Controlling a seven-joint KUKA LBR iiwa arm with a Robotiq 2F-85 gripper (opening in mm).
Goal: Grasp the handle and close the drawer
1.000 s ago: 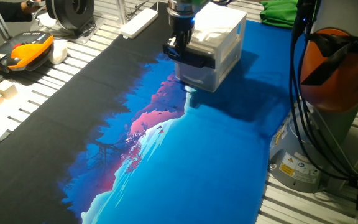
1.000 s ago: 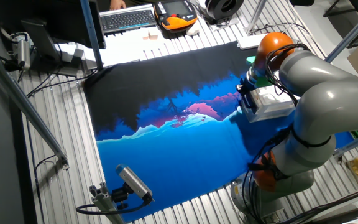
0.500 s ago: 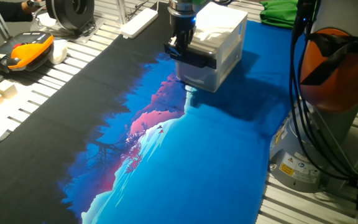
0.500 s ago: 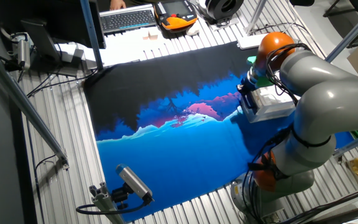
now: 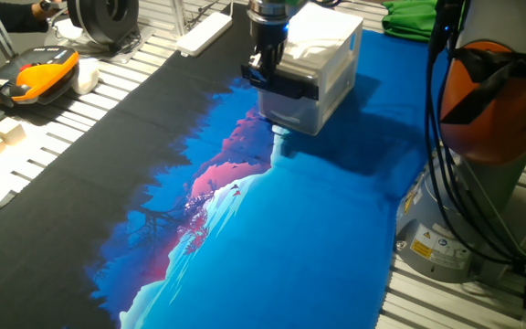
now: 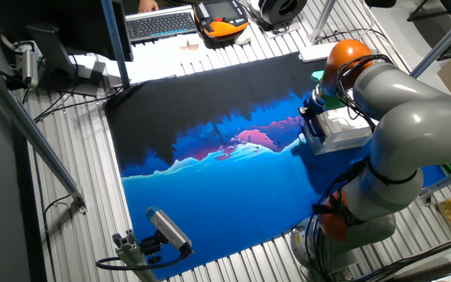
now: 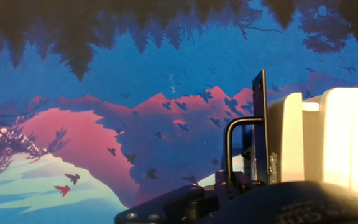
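A small white cabinet (image 5: 322, 46) stands at the far end of the printed mat. The drawer (image 5: 288, 108) sits pushed in, its front almost level with the cabinet face. The black handle (image 5: 292, 89) runs across that front. My gripper (image 5: 265, 71) comes down from above at the handle's left end and is shut on it. In the hand view the handle (image 7: 260, 124) rises as a thin black bar with a curved bracket, and its lower end disappears into my gripper (image 7: 253, 185). The white drawer (image 7: 284, 143) front lies just right of it. From the other fixed view, my arm leaves most of the gripper (image 6: 313, 113) in sight.
The blue, pink and black mat (image 5: 245, 228) covers the table. An orange device (image 5: 39, 73) and a white power strip (image 5: 204, 35) lie beyond its left edge. A green cloth (image 5: 414, 18) is behind the cabinet, and the robot base (image 5: 496, 100) stands at the right.
My gripper and the handle have edged very slightly toward the cabinet. Nothing else has visibly moved.
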